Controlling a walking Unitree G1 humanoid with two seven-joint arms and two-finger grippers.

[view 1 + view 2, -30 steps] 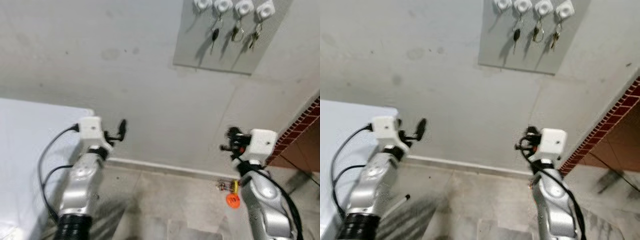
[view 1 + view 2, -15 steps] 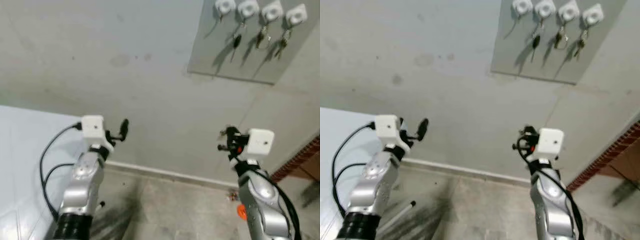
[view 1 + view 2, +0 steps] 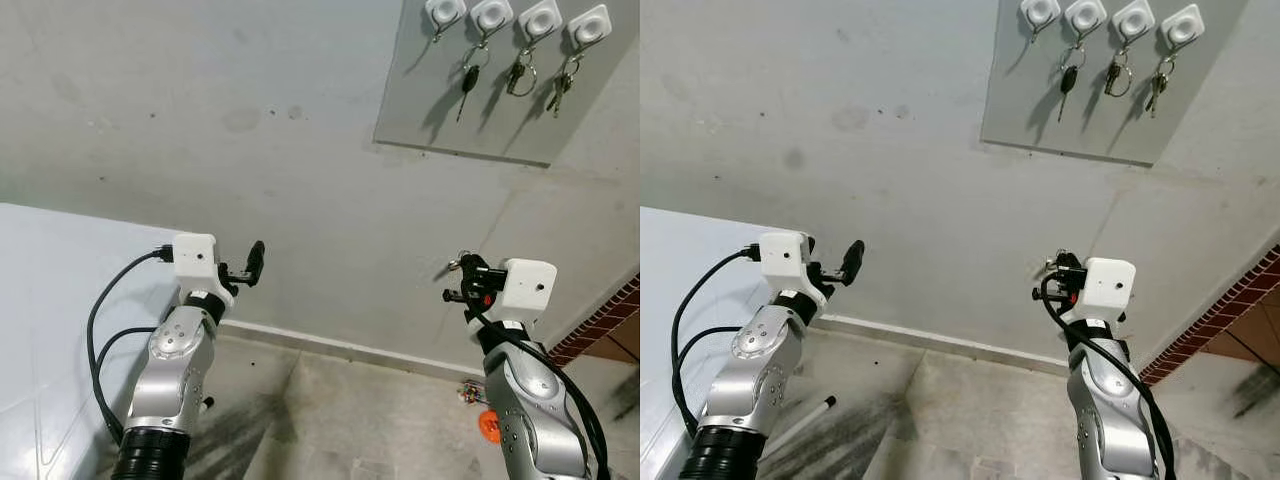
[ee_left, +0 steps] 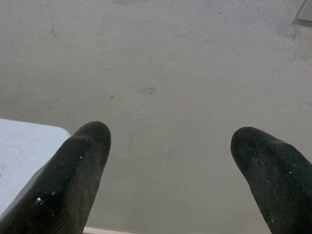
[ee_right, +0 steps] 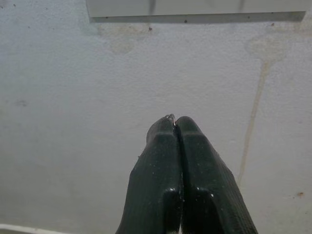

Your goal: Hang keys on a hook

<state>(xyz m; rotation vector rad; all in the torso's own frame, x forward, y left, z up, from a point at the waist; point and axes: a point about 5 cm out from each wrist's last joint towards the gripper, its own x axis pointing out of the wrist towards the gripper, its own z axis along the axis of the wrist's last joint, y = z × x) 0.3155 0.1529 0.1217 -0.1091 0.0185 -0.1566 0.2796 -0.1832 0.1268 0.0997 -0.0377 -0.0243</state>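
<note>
Keys (image 3: 466, 79) on hooks (image 3: 493, 14), overhead

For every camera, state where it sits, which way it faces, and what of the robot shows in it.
Left eye and right eye: on the head, facing the wall and its hook board, both arms raised.
Left wrist: along the open left claw at bare wall and a white surface.
Right wrist: along the shut right claw, pinching something metallic, at the wall beneath the board.
Shared: the grey wall.
</note>
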